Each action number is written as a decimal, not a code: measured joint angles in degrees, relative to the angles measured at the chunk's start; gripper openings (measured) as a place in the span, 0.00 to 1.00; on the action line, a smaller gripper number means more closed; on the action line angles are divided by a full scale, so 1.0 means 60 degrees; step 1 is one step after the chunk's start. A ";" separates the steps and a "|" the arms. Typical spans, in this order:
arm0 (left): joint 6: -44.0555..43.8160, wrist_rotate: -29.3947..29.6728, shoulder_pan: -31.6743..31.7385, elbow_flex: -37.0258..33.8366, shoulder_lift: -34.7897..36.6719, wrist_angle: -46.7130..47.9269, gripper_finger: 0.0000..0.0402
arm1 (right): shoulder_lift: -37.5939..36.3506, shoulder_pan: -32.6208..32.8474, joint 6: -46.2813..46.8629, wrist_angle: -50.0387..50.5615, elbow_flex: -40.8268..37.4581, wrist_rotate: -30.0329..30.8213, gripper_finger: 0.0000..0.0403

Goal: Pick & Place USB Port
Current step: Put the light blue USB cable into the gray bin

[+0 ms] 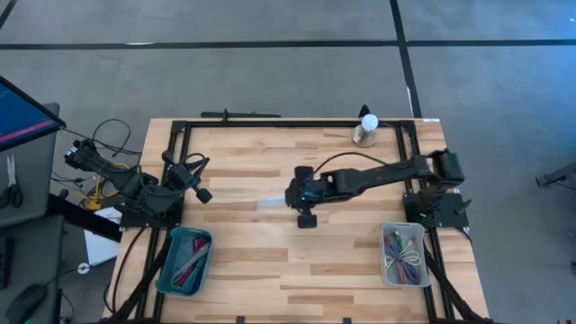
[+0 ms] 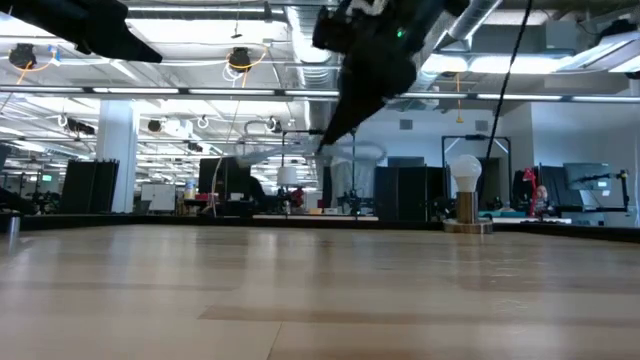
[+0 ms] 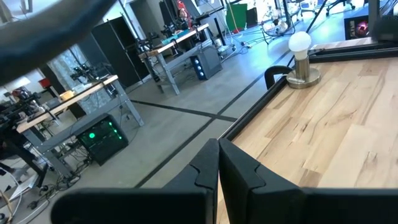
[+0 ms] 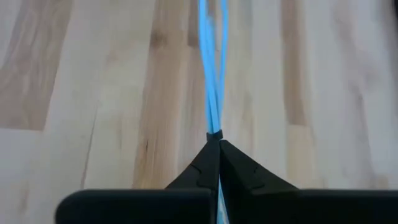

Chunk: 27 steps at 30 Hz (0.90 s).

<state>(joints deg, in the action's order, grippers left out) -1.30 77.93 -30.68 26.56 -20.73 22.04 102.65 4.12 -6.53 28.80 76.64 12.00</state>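
A thin light-blue USB cable [image 4: 210, 74] runs out in two strands from the tips of my right gripper [image 4: 214, 138], which is shut on it. In the high view the cable [image 1: 270, 202] shows as a pale blue streak left of my right gripper [image 1: 290, 198], over the table's middle. In the low view the gripper [image 2: 325, 140] hangs high above the wood. My left gripper [image 1: 205, 194] waits at the table's left side, shut on nothing [image 3: 219, 149]. My right gripper pinches the blue cable between its two fingers, right at the fingertips [image 4: 214, 134]. Two strands lie side by side there, and the cable runs along the fingers. The fingers come slanting down from the table's right side. The cable [image 2: 352, 152] is lifted clear of the table.
A blue bin [image 1: 184, 261] with cables stands at the near left, and a grey bin [image 1: 403, 255] with cables at the near right. A white bulb on a round base [image 1: 367, 129] stands at the far edge. Bare wood lies under and near my right gripper.
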 joint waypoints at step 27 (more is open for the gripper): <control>0.0000 -0.0004 0.0000 -0.0002 0.0000 0.0004 0.03 | -0.3289 0.5023 1.2358 0.8831 0.0004 0.3544 0.00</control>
<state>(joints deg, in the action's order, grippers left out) -1.30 77.91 -30.68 26.55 -20.73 22.06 82.91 34.26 67.62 81.79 76.66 33.27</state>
